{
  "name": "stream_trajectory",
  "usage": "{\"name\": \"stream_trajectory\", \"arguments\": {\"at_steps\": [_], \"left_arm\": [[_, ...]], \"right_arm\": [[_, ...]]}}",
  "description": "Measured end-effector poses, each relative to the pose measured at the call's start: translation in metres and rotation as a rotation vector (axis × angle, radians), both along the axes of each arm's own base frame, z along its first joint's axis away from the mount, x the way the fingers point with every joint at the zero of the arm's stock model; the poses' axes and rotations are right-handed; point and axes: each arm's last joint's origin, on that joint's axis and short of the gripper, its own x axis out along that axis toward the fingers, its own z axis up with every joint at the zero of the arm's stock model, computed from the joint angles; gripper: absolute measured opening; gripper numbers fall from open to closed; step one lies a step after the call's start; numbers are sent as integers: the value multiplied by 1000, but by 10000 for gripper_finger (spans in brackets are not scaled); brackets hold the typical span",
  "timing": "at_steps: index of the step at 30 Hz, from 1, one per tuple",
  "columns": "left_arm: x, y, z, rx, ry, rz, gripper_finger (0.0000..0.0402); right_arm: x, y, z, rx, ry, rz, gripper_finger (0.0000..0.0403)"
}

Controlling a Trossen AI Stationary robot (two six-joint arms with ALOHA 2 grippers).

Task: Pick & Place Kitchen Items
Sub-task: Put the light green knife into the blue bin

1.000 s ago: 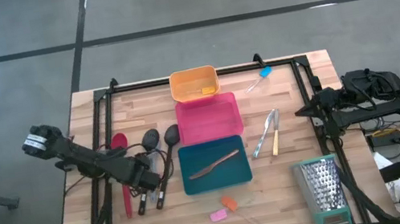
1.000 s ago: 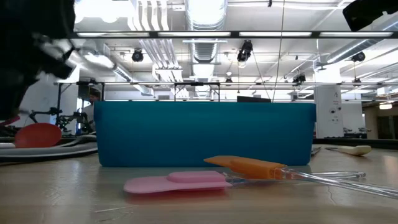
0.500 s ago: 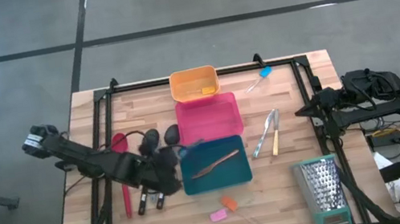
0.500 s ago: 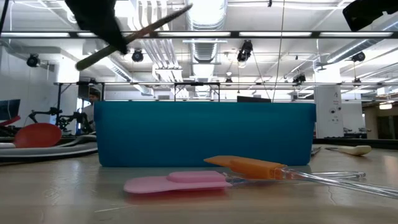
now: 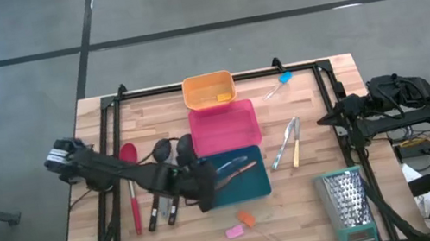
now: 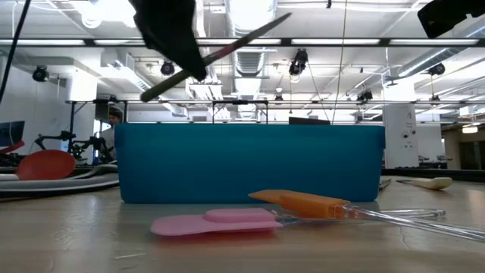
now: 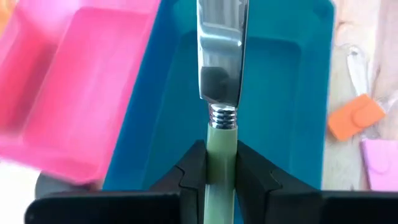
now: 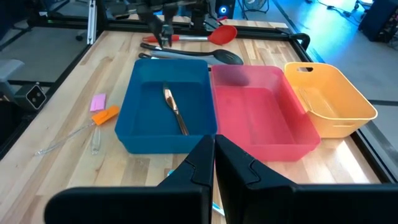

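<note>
My left gripper (image 5: 205,185) is shut on a knife with a pale green handle and a metal blade (image 7: 221,56). It holds the knife over the left end of the teal tray (image 5: 252,186); the gripper also shows in the low view (image 6: 182,53). A copper-coloured utensil (image 8: 175,111) lies on the teal tray's floor. Black spoons (image 5: 163,152) and a red spatula (image 5: 127,157) lie flat on the table left of the trays. My right gripper (image 8: 214,155) is shut and empty at the table's right edge (image 5: 326,120). My left gripper pinches the knife's pale green handle (image 7: 219,146) between its two fingers, just behind the metal collar where the blade starts. The knife runs forward past the fingertips, with the blade out ahead over the teal tray. It is lifted clear and tilted, blade end higher (image 6: 258,30).
A pink tray (image 5: 225,126) and an orange tray (image 5: 208,89) stand behind the teal one. A knife with a light blue handle and a yellow-handled knife (image 5: 297,153) lie to its right. Orange (image 5: 245,219) and pink (image 5: 234,232) pieces lie in front of it. A box grater (image 5: 348,203) stands at the near right.
My left gripper has risen from the utensils at the table's left, carrying the green-handled knife. It has moved toward the table's right edge, to over the teal tray's left end. The knife is now lifted clear and tilted.
</note>
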Motion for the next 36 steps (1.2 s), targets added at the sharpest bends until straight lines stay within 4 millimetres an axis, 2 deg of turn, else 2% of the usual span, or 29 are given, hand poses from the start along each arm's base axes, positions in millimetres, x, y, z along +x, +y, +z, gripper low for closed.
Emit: {"name": "stream_trajectory", "arguments": {"at_steps": [5,10,17,29,36], "left_arm": [[21,-3,5,15,7,-34,57],[34,1,5,-18,50,-20,57],[46,13,-21,-129,160,20,57],[51,39,-35,-201,235,68,57],[58,48,-56,-231,296,67,57]], "right_arm": [[0,0,0,0,0,0,8],[0,0,0,0,0,0,9],[0,0,0,1,0,0,8],[0,0,0,2,0,-1,8],[0,0,0,0,0,0,9]]}}
